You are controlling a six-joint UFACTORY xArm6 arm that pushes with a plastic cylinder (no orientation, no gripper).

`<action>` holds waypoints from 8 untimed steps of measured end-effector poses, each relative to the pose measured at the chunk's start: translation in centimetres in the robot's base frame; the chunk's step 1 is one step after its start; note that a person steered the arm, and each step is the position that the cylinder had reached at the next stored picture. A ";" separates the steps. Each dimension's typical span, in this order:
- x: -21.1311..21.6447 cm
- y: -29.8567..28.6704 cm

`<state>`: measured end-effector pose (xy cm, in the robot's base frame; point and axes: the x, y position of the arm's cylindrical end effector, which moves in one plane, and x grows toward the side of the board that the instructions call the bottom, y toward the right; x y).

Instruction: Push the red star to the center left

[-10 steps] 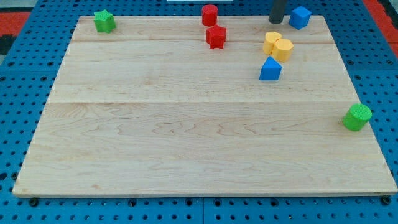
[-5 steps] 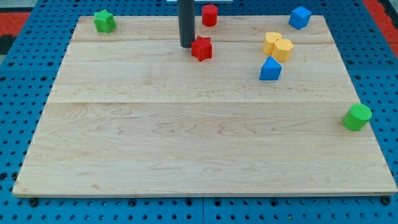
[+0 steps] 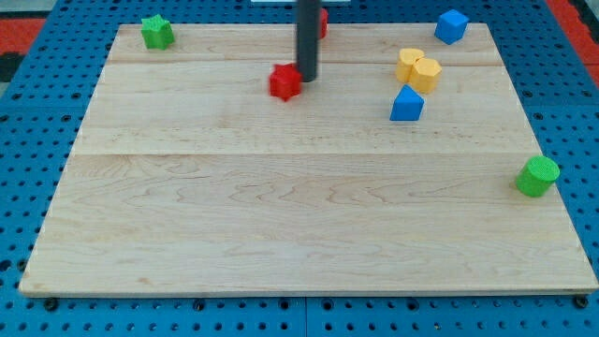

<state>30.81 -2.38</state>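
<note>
The red star [image 3: 284, 82] lies on the wooden board [image 3: 299, 225] in its upper middle, a little left of centre. My tip [image 3: 307, 78] stands right against the star's right side, touching it or nearly so. The dark rod rises from the tip to the view's top and hides most of the red cylinder [image 3: 323, 21] at the top edge.
A green star [image 3: 156, 32] sits at the top left corner. A blue cube [image 3: 451, 25] is at the top right. Two yellow blocks [image 3: 417, 68] and a blue triangular block [image 3: 406, 104] lie right of the tip. A green cylinder [image 3: 537, 176] stands at the right edge.
The red star has slid left and down from beneath the red cylinder. My tip came from the top right, passed to the star's left, and is now on its right.
</note>
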 end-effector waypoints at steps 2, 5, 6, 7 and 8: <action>0.8 -11.4; 3.2 -2.5; 3.2 -10.5; 3.3 -16.3; 4.6 -17.4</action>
